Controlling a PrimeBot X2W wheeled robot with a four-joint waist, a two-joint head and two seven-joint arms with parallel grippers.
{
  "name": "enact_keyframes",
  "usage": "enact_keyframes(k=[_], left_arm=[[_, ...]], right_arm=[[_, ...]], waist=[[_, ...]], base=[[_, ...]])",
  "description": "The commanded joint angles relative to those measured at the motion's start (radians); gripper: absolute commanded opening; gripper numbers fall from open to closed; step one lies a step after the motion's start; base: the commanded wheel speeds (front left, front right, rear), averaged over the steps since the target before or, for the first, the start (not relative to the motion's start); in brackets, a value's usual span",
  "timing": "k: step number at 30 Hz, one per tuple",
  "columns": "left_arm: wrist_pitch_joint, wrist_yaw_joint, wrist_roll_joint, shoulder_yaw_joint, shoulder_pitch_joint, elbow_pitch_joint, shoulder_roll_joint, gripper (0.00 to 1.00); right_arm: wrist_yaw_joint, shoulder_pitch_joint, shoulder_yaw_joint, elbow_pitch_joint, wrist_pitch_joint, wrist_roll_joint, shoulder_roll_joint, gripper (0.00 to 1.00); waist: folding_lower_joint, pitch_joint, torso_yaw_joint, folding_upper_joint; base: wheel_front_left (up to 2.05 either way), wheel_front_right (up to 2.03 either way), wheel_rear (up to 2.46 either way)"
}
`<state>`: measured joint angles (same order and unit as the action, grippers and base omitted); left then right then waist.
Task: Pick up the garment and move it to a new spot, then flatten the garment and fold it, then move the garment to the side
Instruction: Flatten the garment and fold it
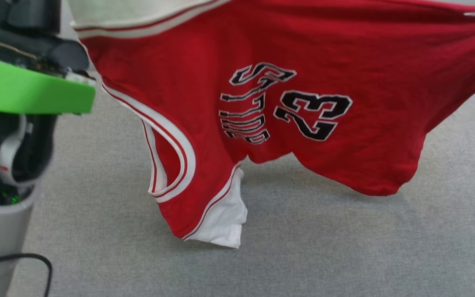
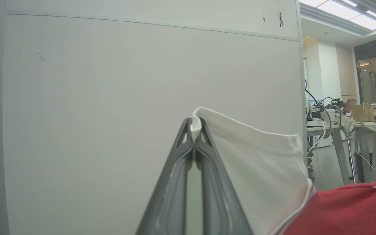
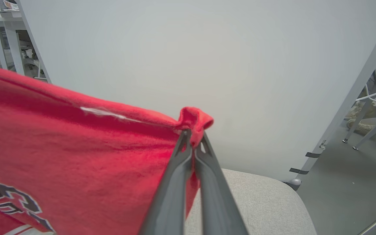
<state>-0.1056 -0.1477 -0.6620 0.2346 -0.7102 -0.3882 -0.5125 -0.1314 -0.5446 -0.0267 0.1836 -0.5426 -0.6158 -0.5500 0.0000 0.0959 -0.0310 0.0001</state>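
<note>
Shirt hung limp, likely light and soft; left gripper pinched its sleeve, right gripper its red edge. Good holds.

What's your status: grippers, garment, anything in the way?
Left gripper shut on garment at white sleeve edge. Right gripper shut on red corner. Garment hangs spread between them above grey surface, lettering toward head camera. White panel behind.

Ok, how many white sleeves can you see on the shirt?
2. The upper sleeve is at the head view's top left, pinched by the left gripper; the lower sleeve hangs at the shirt's lowest point, bottom centre.
</note>
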Motion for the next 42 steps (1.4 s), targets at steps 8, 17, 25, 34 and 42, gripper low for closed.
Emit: enact_keyframes(k=[8, 17, 25, 34, 42], left_arm=[[-0.032, 0.093, 0.054, 0.013, -0.269, 0.113, -0.070, 0.00], [-0.088, 0.207, 0.098, 0.045, -0.630, 0.296, -0.118, 0.00], [-0.025, 0.266, 0.158, 0.112, -0.980, 0.556, -0.104, 0.00], [0.187, 0.278, 0.268, 0.271, -1.335, 0.894, -0.066, 0.00], [0.349, 0.278, 0.257, 0.322, -1.440, 1.106, -0.022, 0.00]], right_arm=[[0.001, -0.150, -0.032, -0.002, 0.036, 0.035, -0.016, 0.00], [0.001, -0.440, 0.086, -0.109, 0.106, 0.097, -0.069, 0.00], [0.001, -0.748, 0.187, -0.308, 0.229, 0.167, -0.052, 0.00], [0.001, -1.070, 0.211, -0.630, 0.413, 0.293, 0.061, 0.00], [0.001, -1.209, 0.217, -0.827, 0.536, 0.360, 0.124, 0.00]], waist=[[0.0000, 0.155, 0.027, -0.0001], [0.0000, 0.373, 0.023, -0.0001], [0.0000, 0.541, 0.016, -0.0001], [0.0000, 0.654, -0.014, -0.0001], [0.0000, 0.700, -0.005, -0.0001]], base=[[0.00, 0.00, 0.00], [0.00, 0.00, 0.00], [0.00, 0.00, 0.00], [0.00, 0.00, 0.00], [0.00, 0.00, 0.00]])
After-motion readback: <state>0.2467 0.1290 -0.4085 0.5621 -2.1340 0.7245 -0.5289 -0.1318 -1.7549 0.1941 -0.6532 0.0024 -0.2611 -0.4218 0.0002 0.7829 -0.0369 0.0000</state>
